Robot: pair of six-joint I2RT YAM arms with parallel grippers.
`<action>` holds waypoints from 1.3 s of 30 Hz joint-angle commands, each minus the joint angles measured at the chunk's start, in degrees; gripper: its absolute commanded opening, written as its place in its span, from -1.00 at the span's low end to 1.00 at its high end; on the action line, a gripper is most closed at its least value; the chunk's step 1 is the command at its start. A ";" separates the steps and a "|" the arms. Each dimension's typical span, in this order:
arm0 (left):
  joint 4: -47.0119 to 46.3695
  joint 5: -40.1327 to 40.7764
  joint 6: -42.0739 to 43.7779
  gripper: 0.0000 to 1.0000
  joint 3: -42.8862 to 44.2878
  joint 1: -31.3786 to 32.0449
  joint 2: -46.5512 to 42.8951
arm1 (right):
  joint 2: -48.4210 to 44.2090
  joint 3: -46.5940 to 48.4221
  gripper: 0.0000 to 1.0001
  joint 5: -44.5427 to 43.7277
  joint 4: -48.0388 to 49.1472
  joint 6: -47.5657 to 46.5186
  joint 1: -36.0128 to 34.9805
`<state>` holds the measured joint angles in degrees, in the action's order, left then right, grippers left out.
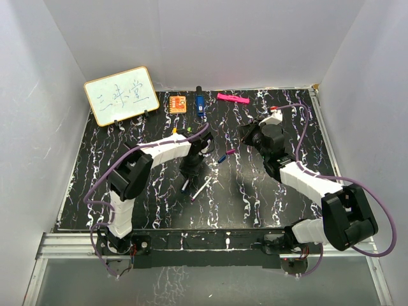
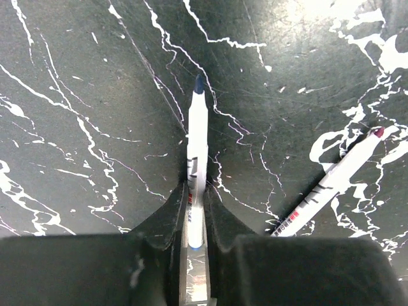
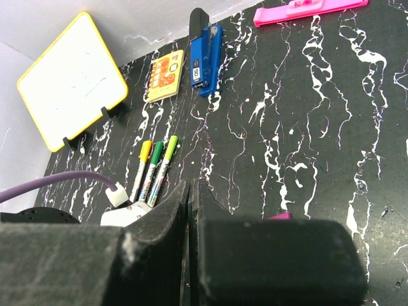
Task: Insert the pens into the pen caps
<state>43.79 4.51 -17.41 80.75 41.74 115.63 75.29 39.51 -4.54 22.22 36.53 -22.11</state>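
Nearest the bases, the left gripper (image 2: 195, 203) is clenched on the rear end of the blue-tipped pen (image 2: 197, 134). The pen lies flat on the table (image 2: 76, 140), its tip pointing away from the fingers. With so much barrel free in front, I judge the lift should go slow and straight up so the pen does not swing. The tip should then be lined up squarely with its cap before any push. Just beside it lies a second pen (image 2: 333, 183) with a dark red tip, apart from the fingers; the lift should not nudge it. Farther out, the blue cap (image 1: 221, 159) and the purple cap (image 1: 230, 152) lie between the two arms, near the right gripper (image 3: 190, 191). Its fingers are pressed together on nothing that I can see, and it would likely have to steady the cap. Only the left wrist view shows the fingers meeting the pen, and only the overhead view shows where the caps lie. Only the right wrist view clearly shows three capped pens (image 3: 155, 171) side by side farther back, which the left arm mostly hides from above.
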 commanded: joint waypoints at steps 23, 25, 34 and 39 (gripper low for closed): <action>-8.62 2.46 1.92 -1.00 -7.07 -0.42 -6.37 | 8.45 11.61 -0.46 -5.68 -23.58 1.33 -3.46; -8.44 3.10 2.18 -1.00 -6.45 -0.55 -9.00 | 9.97 13.70 -0.33 -8.64 -27.01 1.39 -5.87; -8.02 7.83 3.80 -1.00 -4.49 -0.91 -18.80 | 17.61 21.52 0.07 -16.48 -36.40 6.06 -13.25; -8.13 10.70 4.30 -1.00 -5.15 -1.94 -24.37 | 23.62 28.08 0.00 -21.85 -44.57 8.49 -15.57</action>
<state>35.35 11.33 -14.13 75.02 40.84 96.73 96.07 62.04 -19.46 -15.51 41.85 -36.23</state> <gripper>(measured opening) 0.067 0.512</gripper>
